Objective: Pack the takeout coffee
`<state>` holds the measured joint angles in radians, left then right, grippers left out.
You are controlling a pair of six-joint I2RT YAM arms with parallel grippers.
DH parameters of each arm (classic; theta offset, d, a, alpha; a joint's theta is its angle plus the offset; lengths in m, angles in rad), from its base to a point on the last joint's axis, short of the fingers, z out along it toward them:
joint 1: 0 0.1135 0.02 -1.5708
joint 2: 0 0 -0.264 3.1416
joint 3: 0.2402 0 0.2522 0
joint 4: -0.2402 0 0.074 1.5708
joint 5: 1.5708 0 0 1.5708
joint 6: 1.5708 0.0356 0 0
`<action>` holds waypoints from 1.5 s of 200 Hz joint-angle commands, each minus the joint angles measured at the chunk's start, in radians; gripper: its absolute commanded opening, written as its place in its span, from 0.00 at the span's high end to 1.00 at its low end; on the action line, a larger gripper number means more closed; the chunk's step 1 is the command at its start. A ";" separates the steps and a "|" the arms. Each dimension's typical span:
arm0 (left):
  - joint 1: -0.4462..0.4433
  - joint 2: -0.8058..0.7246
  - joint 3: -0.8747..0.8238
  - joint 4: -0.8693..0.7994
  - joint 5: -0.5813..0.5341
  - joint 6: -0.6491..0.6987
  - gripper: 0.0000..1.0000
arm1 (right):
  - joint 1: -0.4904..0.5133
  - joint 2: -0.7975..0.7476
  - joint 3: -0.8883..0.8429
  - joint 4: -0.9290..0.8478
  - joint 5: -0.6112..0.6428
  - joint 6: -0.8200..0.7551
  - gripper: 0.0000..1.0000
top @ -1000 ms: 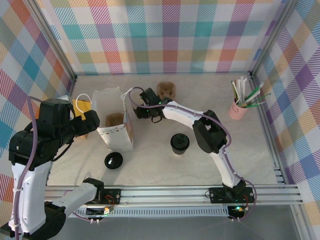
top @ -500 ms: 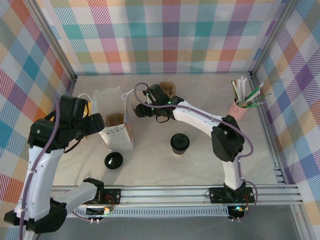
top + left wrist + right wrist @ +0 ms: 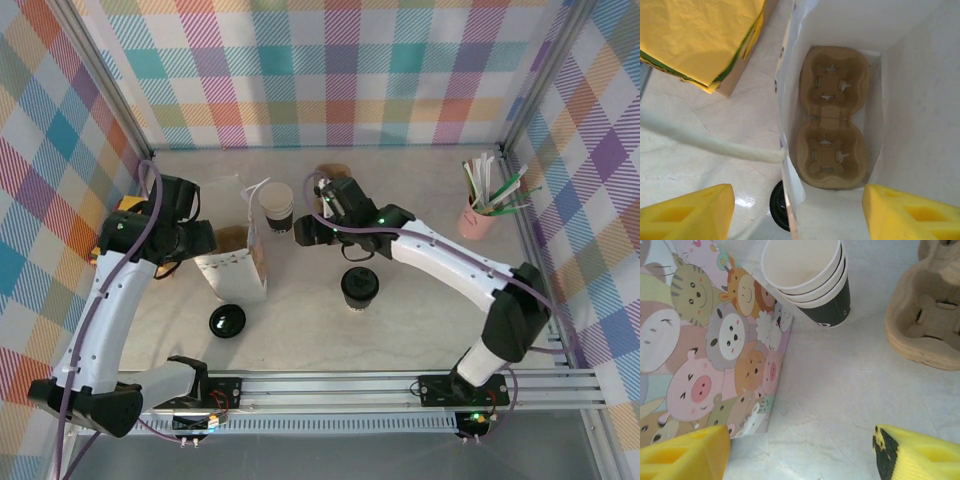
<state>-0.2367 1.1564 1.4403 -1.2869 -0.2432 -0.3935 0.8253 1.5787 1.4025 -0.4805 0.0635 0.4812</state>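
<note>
Coffee (image 3: 359,286) stands upright on the table (image 3: 420,330), lid on, right of the bag (image 3: 232,262) and just nearer than the right forearm, clear of both grippers. A loose lid (image 3: 227,321) lies by the bag's near corner.

The right gripper (image 3: 302,232) is raised well above the table between the bag and a spare tray (image 3: 927,325). Its yellow fingers (image 3: 682,455) are spread wide with only bare table between them. Ahead of it, stacked open cups (image 3: 810,277) stand just beside the bag's animal-print side (image 3: 715,350).

The left gripper (image 3: 797,210) hovers over the bag's mouth, jaws parted and holding nothing. One finger (image 3: 687,212) is outside the bag's left wall and the other is over the inside. A two-cup tray (image 3: 831,131) lies flat on the bag's floor. A yellow packet (image 3: 697,37) sits left of the bag. A pink cup (image 3: 476,220) of sticks stands far right.
</note>
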 commanded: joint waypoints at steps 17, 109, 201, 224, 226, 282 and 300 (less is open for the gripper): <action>0.018 -0.015 -0.039 0.058 0.048 0.014 0.48 | 0.053 -0.074 0.035 -0.047 -0.061 -0.045 0.31; 0.017 -0.046 -0.103 0.144 0.174 0.004 0.63 | 0.202 0.235 0.521 -0.262 -0.021 0.022 0.42; 0.017 -0.070 -0.116 0.152 0.227 0.013 0.69 | 0.204 0.423 0.748 -0.381 0.070 0.026 0.81; 0.016 -0.096 -0.120 0.160 0.276 -0.017 0.70 | 0.205 0.374 0.713 -0.380 0.087 0.019 0.87; 0.016 -0.098 -0.121 0.161 0.282 -0.019 0.69 | 0.204 0.370 0.709 -0.380 0.089 0.018 0.87; -0.054 -0.128 -0.119 0.204 0.331 -0.088 0.66 | 0.203 0.227 0.537 -0.376 0.171 0.015 0.92; -0.101 -0.115 -0.124 0.236 0.336 -0.110 0.58 | 0.201 0.179 0.483 -0.376 0.219 0.013 0.93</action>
<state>-0.2867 1.0325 1.3247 -1.1053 0.0605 -0.4599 1.0252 1.8385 1.9377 -0.8448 0.2035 0.5083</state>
